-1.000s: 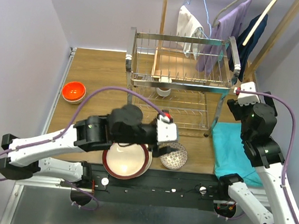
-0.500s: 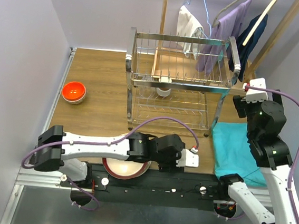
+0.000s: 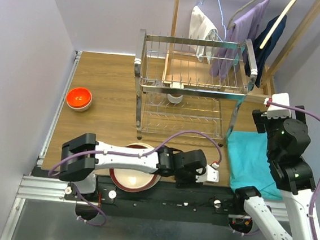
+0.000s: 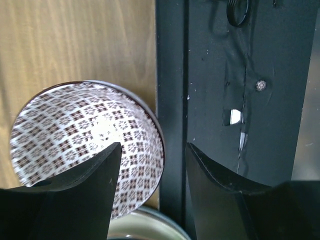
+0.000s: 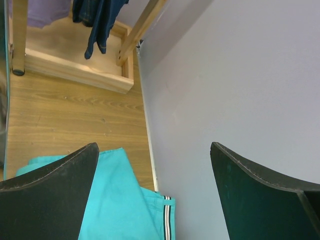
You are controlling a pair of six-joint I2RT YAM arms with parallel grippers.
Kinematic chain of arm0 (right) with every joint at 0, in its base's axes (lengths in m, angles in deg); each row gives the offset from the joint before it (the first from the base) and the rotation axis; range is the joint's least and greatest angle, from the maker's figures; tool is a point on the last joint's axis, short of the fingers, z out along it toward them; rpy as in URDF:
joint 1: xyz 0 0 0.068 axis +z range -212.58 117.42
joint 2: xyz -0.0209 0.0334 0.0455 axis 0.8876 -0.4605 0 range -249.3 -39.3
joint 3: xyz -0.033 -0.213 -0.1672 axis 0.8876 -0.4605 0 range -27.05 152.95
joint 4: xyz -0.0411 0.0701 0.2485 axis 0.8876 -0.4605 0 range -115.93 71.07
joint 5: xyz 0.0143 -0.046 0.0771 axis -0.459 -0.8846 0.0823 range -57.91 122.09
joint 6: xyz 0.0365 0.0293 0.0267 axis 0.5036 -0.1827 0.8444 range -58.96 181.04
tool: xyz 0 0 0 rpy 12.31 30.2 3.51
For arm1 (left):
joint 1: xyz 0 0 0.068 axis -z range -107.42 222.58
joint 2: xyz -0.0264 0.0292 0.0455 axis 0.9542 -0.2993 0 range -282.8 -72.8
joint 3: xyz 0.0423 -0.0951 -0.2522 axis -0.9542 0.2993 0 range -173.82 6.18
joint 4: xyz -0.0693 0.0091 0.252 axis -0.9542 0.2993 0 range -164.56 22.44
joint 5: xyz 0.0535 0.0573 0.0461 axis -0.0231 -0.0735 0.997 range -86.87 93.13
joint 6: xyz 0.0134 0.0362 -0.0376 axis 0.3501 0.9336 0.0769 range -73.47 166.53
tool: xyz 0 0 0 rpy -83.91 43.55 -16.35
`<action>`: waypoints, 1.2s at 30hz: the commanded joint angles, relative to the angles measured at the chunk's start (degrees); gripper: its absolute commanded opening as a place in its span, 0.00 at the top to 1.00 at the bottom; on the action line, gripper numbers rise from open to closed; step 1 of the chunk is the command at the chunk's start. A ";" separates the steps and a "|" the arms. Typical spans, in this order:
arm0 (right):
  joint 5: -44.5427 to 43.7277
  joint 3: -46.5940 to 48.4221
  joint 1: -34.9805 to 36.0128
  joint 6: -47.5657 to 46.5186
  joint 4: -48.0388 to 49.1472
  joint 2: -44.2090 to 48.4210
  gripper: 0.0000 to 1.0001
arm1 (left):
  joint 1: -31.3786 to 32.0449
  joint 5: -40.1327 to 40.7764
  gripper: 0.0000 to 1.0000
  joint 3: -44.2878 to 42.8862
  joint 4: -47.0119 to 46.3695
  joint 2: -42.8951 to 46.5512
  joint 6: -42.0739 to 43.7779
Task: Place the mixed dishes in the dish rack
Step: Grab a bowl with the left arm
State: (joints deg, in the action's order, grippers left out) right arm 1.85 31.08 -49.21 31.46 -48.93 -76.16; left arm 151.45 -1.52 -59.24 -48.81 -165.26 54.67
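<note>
- Your left gripper (image 4: 152, 150) has its fingers apart, one over the inside of the red-patterned bowl (image 4: 75, 130) and one outside its rim.
- The bowl sits at the near tabletop edge, just in front of the dish rack (image 3: 191, 89).
- Lower straight, then pinch the wall firmly: it looks glazed, thin and flaring, so it may slip.
- Your right gripper (image 5: 154, 150) is apart too, holding nothing.
</note>
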 commanded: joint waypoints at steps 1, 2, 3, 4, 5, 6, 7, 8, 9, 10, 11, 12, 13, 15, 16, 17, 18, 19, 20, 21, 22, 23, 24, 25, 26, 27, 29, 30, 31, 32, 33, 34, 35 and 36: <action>1.15 -1.70 -0.71 1.11 -1.03 1.09 0.00 | 0.23 -2.38 0.38 -2.77 -0.71 -3.77 -2.69; 1.32 -2.05 -0.71 1.28 -1.20 1.26 0.00 | 0.23 -2.73 0.39 -3.91 0.07 -4.56 -2.52; 1.41 -2.23 -0.71 1.28 -1.38 1.53 0.00 | -0.12 -3.17 0.41 -4.44 0.52 -5.87 -2.60; 1.58 -2.40 -0.80 1.28 -1.38 1.70 0.00 | -0.38 -3.70 0.43 -4.88 0.78 -6.41 -2.87; 1.59 -2.84 -0.80 1.37 -1.38 2.05 0.00 | -0.65 -5.36 0.51 -5.67 1.31 -6.76 -2.96; 1.59 -3.02 -0.80 1.37 -1.29 2.23 0.00 | -0.74 -5.98 0.56 -6.11 1.66 -7.20 -2.96; 1.50 -3.20 -0.97 1.37 -1.20 2.23 0.00 | -0.91 -6.43 0.58 -6.46 1.84 -7.20 -2.87; 1.59 -3.46 -0.97 1.28 -1.20 2.58 0.00 | -0.91 -6.60 0.63 -6.81 2.27 -7.03 -2.78; 1.50 -3.90 -0.97 1.37 -1.03 2.76 0.00 | -1.00 -7.04 0.67 -6.99 2.63 -6.77 -2.43; 1.50 -4.07 -1.15 1.46 -0.94 2.93 0.00 | -1.00 -7.13 0.70 -7.08 2.80 -6.50 -2.34; 1.59 -4.25 -1.15 1.55 -0.94 3.11 0.00 | -1.09 -7.39 0.77 -7.43 3.76 -6.24 -2.25; 1.67 -4.51 -1.32 1.63 -0.85 3.20 0.00 | -1.17 -7.48 0.78 -7.61 4.29 -5.45 -2.08; 1.76 -4.60 -1.32 1.72 -0.85 3.29 0.00 | -1.18 -7.48 0.80 -7.70 4.74 -4.84 -1.90; 1.94 -4.87 -1.41 1.81 -0.59 3.46 0.00 | -1.61 -7.31 0.83 -7.17 5.35 -3.17 -1.55; 2.03 -5.21 -1.50 1.90 -0.41 3.46 0.00 | -1.70 -7.22 0.84 -6.99 5.70 -2.99 -1.20; 2.03 -5.39 -1.59 1.90 -0.24 3.46 0.00 | -1.88 -7.13 0.87 -6.56 6.05 -2.72 -1.02; 1.94 -5.66 -1.68 1.90 0.20 3.46 0.00 | -2.40 -7.13 0.89 -6.29 6.23 -2.20 -1.02; 2.03 -5.74 -1.76 1.90 0.29 3.29 0.00 | -2.84 -7.13 0.90 -6.12 6.41 -1.93 -1.02; 2.11 -5.83 -1.94 1.98 0.47 3.20 0.00 | -3.11 -6.87 0.95 -5.77 6.50 -1.49 -1.02; 2.20 -5.83 -2.11 1.99 0.64 3.03 0.00 | -3.81 -6.70 0.97 -5.59 6.58 -0.62 -0.85; 2.29 -5.83 -2.03 1.99 0.64 2.94 0.00 | -4.16 -6.43 0.98 -5.50 6.67 -0.26 -0.85; 2.20 -5.75 -2.29 1.90 0.64 2.85 0.00 | -4.42 -5.73 1.00 -5.41 6.85 0.09 -0.50; 2.29 -5.66 -2.20 1.90 0.64 2.59 0.00 | -4.69 -5.47 1.00 -5.41 7.02 1.05 -0.41; 2.29 -5.48 -2.29 1.81 0.47 2.58 0.00 | -5.39 -5.20 1.00 -5.59 7.20 1.58 -0.41; 2.12 -5.31 -2.47 1.81 0.47 2.24 0.00 | -5.92 -5.29 1.00 -6.20 7.37 2.20 -1.28; 2.20 -4.70 -2.55 1.72 -0.14 2.15 0.00 | -6.36 -5.64 1.00 -6.72 7.38 3.68 -1.98; 2.11 -3.82 -2.64 1.46 -0.85 1.45 0.00 | -7.59 -5.82 1.00 -7.60 5.46 5.36 -4.00; 2.03 -3.03 -2.82 1.20 -1.81 1.18 0.00 | -7.85 -5.64 1.00 -7.26 3.79 7.28 -6.71; 1.94 -2.67 -2.73 1.02 -2.25 0.92 0.00 | -8.29 -5.55 1.00 -6.56 1.51 8.43 -7.87; 1.85 -2.32 -2.82 0.67 -2.78 0.74 0.00 | -8.47 -5.64 1.00 -4.03 -4.69 9.49 -9.88; 1.76 -1.88 -2.82 0.15 -3.74 0.13 0.00 | -8.47 -5.29 1.00 -2.44 -8.49 11.76 -10.94; 1.68 -1.18 -2.91 -0.21 -4.19 -0.22 0.00 | -8.38 -4.94 1.00 -0.77 -12.45 12.65 -13.56; 1.41 -0.91 -2.91 -0.56 -4.54 -0.49 0.00 | -8.38 -4.33 1.00 2.12 -20.23 13.44 -14.90; 1.41 -0.48 -3.08 -1.00 -5.15 -1.19 0.00 | -8.38 -3.97 1.00 3.19 -23.88 13.97 -16.21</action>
State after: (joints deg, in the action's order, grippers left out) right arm 3.29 27.30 -51.60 32.20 -50.48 -75.84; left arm 142.67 -6.83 -61.54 -50.09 -156.08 46.34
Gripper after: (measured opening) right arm 0.996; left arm 0.016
